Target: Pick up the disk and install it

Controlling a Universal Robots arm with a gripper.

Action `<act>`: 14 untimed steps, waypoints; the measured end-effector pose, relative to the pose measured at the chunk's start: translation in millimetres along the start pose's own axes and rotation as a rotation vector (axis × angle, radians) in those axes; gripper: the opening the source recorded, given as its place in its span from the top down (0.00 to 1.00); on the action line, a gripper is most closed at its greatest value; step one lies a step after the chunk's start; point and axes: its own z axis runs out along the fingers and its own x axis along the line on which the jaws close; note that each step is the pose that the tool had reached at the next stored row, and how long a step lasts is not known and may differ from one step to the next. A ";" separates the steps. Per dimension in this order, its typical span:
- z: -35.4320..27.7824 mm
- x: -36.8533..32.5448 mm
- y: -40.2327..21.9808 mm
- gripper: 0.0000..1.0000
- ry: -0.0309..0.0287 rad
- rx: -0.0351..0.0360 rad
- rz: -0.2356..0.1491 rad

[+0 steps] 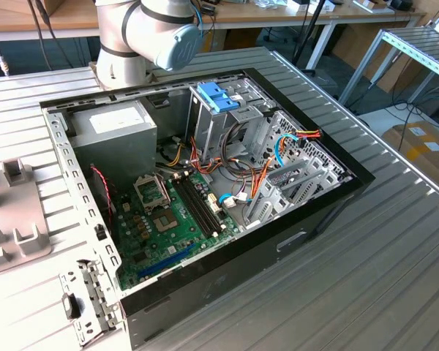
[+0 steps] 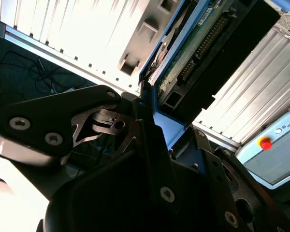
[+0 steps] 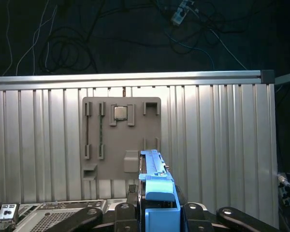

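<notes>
— Fingers (image 2: 152, 145): clenched or released?
— Clenched. The gripper (image 3: 158, 200) grasps the disk (image 3: 153, 166) by its blue carrier, and the disk stands on edge between the black jaws.
— And beyond it?
— In the first wrist view, a grey fixture plate (image 3: 135, 137) lies on the ribbed table (image 3: 217, 135).
— The case?
— In the exterior view the open computer case (image 1: 355, 179) has its pale blue latch (image 1: 218, 96) at twelve o'clock, the power supply (image 1: 113, 131) at ten and the motherboard (image 1: 172, 234) at seven. The arm (image 1: 150, 29) stands past it at eleven.
</notes>
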 end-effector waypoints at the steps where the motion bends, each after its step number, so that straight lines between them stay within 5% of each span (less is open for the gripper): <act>1: 0.0 0.0 -0.3 0.63 0.0001 0.0001 0.000; 14: 0.2 -0.2 -5.2 0.63 0.0028 0.0002 0.000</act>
